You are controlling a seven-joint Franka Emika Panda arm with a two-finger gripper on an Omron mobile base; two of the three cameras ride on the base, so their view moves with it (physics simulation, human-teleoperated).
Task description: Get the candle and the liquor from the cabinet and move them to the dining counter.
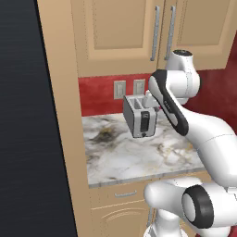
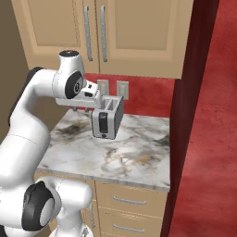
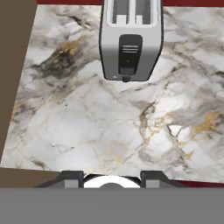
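Dark panel at far left. Tan side panel [image 1: 60,115]. Marble worktop [image 1: 120,157], veined grey and gold, bearing a silver toaster [image 1: 140,115] at the rear. Red wall [image 1: 99,95] with outlets. Cabinet [image 1: 125,32] above, doors closed. Gripper [image 3: 111,177]: fingers apart, holding nothing, above the worktop.

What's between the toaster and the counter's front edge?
Bare marble: nothing sits on the worktop in front of the toaster, as the hand view shows.
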